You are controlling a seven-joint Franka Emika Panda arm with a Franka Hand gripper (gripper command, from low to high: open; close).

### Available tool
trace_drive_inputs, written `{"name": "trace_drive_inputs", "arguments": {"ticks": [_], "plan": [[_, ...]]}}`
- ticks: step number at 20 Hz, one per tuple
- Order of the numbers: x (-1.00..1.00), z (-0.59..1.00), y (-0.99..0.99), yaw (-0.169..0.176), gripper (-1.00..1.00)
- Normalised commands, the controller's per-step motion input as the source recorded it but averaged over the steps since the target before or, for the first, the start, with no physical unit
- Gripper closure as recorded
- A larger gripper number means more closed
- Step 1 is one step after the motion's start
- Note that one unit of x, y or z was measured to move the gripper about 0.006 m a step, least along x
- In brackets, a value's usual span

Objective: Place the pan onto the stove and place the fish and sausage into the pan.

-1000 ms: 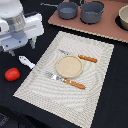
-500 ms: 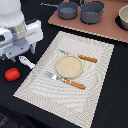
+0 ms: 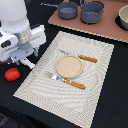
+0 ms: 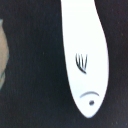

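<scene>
The white fish (image 4: pixel 82 55), with a dark eye and gill marks, fills the wrist view and lies on the black table. In the exterior view only its white tip (image 3: pixel 28 62) shows under the gripper (image 3: pixel 22 54), which hangs right over it. The gripper's fingers are not clear in either view. The red sausage (image 3: pixel 12 74) lies on the table at the exterior view's left, beside the gripper. The blue-grey pan (image 3: pixel 67 9), long handle pointing left, stands at the back on the left end of the pinkish-brown stove (image 3: pixel 102 29).
A larger grey pot (image 3: pixel 93 11) stands on the stove next to the pan. A dark round disc (image 3: pixel 123 18) is at the right edge. A pale striped placemat (image 3: pixel 75 92) holds a round plate (image 3: pixel 68 66) and wooden-handled cutlery (image 3: pixel 75 84).
The arm has come down a little over the fish. The fish, sausage and pan have not moved.
</scene>
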Motion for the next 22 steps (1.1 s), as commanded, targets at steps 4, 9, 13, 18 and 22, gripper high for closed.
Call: {"name": "trace_drive_inputs", "arguments": {"ticks": [4,9,13,18,22], "plan": [[0.01,-0.16,-0.10,0.018,-1.00],[-0.05,-0.09,-0.08,0.026,1.00],[-0.06,-0.08,-0.07,0.030,1.00],[-0.01,-0.11,-0.04,0.030,1.00],[0.00,-0.10,-0.03,0.028,1.00]]}}
